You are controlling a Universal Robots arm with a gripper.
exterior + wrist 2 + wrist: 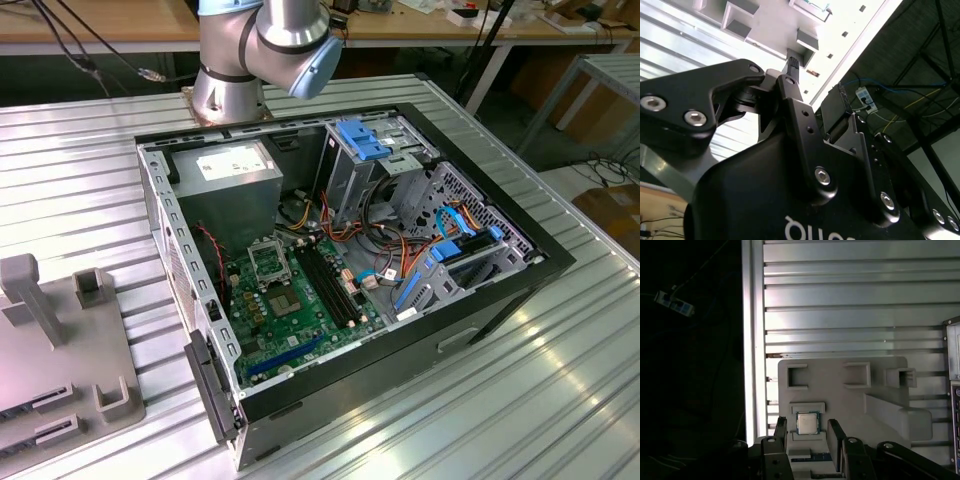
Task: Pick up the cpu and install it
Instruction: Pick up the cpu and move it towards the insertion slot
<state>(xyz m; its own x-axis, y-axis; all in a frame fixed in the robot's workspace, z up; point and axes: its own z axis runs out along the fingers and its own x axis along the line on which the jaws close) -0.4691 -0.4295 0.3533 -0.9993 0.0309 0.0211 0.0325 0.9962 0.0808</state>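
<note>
Currently, gripper (807, 430) fingers released and spread, cpu (807, 421) visible between them, seated in grey holder tray (840, 395) recess, on ribbed metal table (850, 315).

Some white lettering can be read on the black gripper body here.

The computer case (480, 322) stands on the desk (500, 420), motherboard (300, 320) inside. At the exterior view's left lies a fixture (70, 340), the cpu (807, 422) in its recess.
</note>
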